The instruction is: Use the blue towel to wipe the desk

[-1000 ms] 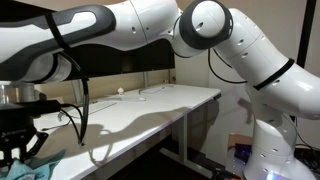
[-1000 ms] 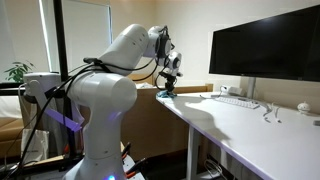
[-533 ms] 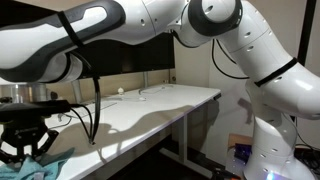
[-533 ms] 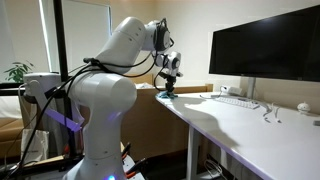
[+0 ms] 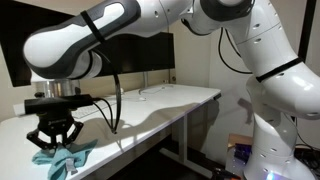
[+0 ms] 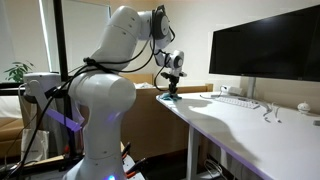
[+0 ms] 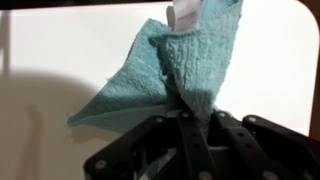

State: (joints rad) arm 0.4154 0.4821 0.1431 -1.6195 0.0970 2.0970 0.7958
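Though partly shadowed, desk: long white top, running from 7 toward 2 o'clock in an exterior view.
arm: white, bent over the desk's end, wrist pointing down to 6 o'clock.
monitor: dark screen, at 3 o'clock from the gripper.
gripper: clenched on a fold of the blue towel.
blue towel: bunched on the desk at 6 o'clock under the gripper; in the wrist view it fans toward 12 and 9 o'clock.

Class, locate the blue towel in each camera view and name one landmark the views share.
Exterior view: blue towel lower left, hanging below the gripper.
Exterior view: blue towel left of centre, under the gripper.
Wrist view: blue towel centre, pinched by the jaws.
Shared landmark: the white desk.
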